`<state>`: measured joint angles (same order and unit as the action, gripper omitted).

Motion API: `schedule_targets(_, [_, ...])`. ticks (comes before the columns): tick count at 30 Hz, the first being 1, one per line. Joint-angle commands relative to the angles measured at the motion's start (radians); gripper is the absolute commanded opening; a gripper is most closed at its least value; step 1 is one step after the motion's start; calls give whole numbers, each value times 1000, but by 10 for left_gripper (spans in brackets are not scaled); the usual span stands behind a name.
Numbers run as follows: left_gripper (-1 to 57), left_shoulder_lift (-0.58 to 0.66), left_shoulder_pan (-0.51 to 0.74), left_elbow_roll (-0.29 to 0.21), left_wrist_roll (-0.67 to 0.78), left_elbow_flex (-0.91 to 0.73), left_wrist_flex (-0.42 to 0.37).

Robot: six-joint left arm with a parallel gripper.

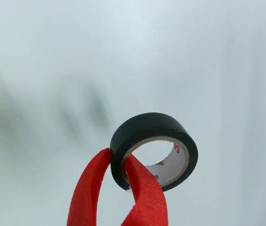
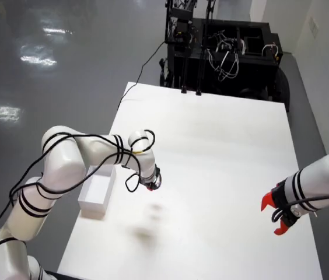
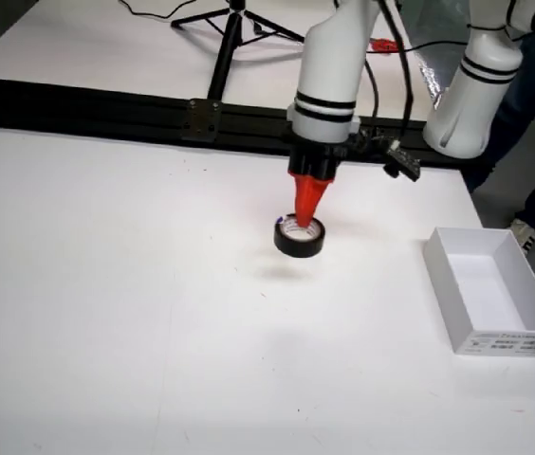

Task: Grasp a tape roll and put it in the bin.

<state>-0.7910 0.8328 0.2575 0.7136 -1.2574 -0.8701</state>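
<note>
A black tape roll with a pale inner core hangs in my red gripper, held above the white table. The jaws are shut on the roll's wall, one finger outside and one inside the ring. In the front view the roll hangs under the red fingers, off the table, with its shadow below. The white bin stands to the right of the roll in that view, apart from it. In the overhead view the gripper is just right of the bin.
A second arm with a red gripper rests at the right table edge in the overhead view. A black frame rail and a tripod run along the table's far edge. A black equipment cart stands beyond the table.
</note>
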Motion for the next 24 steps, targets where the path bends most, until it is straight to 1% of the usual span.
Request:
schedule_targets(1, [-6, 93, -258, 114, 283, -33, -236])
schedule_targets(6, [-6, 205, -334, 135, 346, -151, -237])
schedule_targets(9, [-6, 268, -393, 134, 368, -215, -244])
schedule_targets(12, [-6, 288, -435, 137, 368, -224, -286])
schedule_targets(18, [-6, 300, -469, 149, 391, -235, -360])
schedule_targets(24, [-6, 312, -477, 143, 435, -252, -371])
